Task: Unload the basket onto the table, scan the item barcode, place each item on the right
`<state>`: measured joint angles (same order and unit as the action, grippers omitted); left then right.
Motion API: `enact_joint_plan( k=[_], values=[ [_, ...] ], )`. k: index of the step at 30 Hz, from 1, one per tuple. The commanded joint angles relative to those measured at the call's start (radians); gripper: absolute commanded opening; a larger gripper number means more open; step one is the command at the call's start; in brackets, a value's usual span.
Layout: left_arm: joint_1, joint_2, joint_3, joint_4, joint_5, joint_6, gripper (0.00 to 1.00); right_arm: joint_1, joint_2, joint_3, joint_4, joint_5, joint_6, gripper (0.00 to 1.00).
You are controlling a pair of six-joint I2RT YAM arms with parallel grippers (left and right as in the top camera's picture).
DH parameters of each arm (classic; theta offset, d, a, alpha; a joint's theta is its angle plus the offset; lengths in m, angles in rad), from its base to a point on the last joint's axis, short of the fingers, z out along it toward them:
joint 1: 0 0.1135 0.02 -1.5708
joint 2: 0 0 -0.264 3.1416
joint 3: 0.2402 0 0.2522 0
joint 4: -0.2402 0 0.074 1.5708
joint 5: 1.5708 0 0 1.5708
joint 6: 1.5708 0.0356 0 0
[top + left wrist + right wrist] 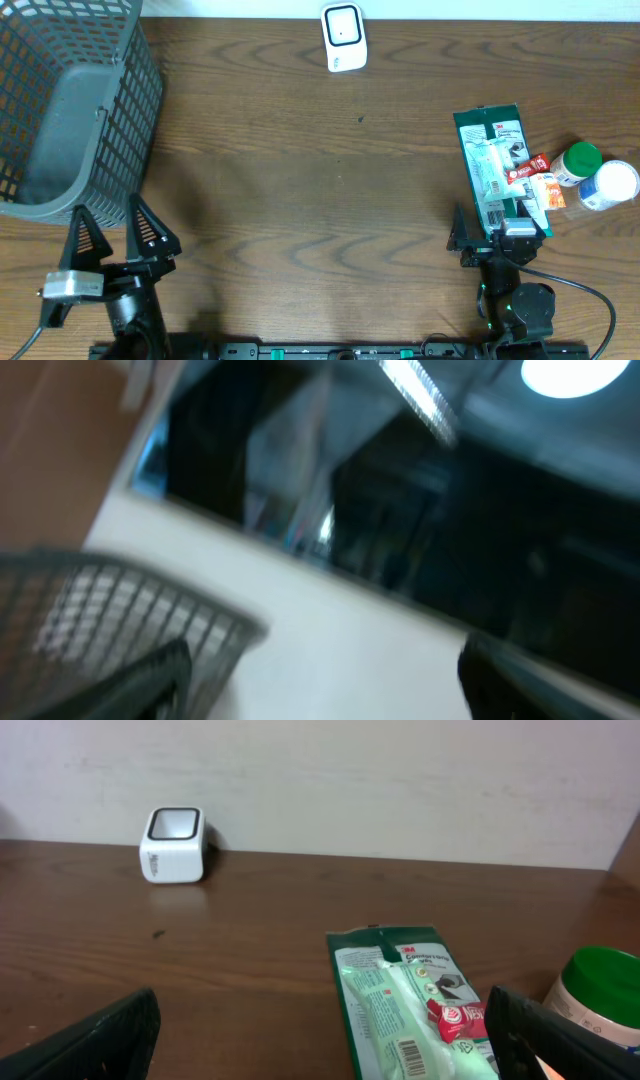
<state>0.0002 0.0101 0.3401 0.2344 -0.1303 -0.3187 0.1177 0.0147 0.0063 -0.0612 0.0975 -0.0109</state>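
The white barcode scanner (343, 37) stands at the table's far edge and shows in the right wrist view as a small white box (173, 844). A green 3M package (495, 165) lies flat at the right, with a barcode (408, 1052) on its near end. My right gripper (492, 238) is open at the package's near end, and the package (400, 1000) lies between and ahead of its fingers. My left gripper (118, 235) is open at the front left, next to the basket, with nothing in it. Its wrist view is blurred and tilted up at the wall.
A grey plastic basket (75, 110) fills the far left corner. On the package's right edge lie a red wrapper (533, 165) and an orange packet (548, 192), and right of it a green-lidded bottle (577, 162) and a white-lidded bottle (608, 185).
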Motion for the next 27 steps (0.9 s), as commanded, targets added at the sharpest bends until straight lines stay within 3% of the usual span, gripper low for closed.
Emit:
enact_joint_plan(
  k=[1, 4, 9, 21, 27],
  values=[
    [-0.02, -0.008, -0.129, 0.182, 0.033, -0.005, 0.86, -0.006, -0.008, -0.001, -0.003, -0.002, -0.005, 0.99],
    [-0.019, -0.008, -0.217, 0.279, 0.045, -0.006, 0.86, -0.006, -0.008, -0.001, -0.003, -0.002, -0.005, 0.99],
    [-0.02, -0.008, -0.337, 0.253, 0.054, -0.006, 0.86, -0.006, -0.008, -0.001, -0.003, -0.002, -0.005, 0.99],
    [-0.019, -0.008, -0.336, -0.29, 0.059, -0.005, 0.86, -0.006, -0.008, -0.001, -0.003, -0.002, -0.005, 0.99],
    [-0.02, -0.008, -0.336, -0.306, 0.136, 0.16, 0.86, -0.006, -0.008, -0.001, -0.003, -0.002, -0.005, 0.99]
  ],
)
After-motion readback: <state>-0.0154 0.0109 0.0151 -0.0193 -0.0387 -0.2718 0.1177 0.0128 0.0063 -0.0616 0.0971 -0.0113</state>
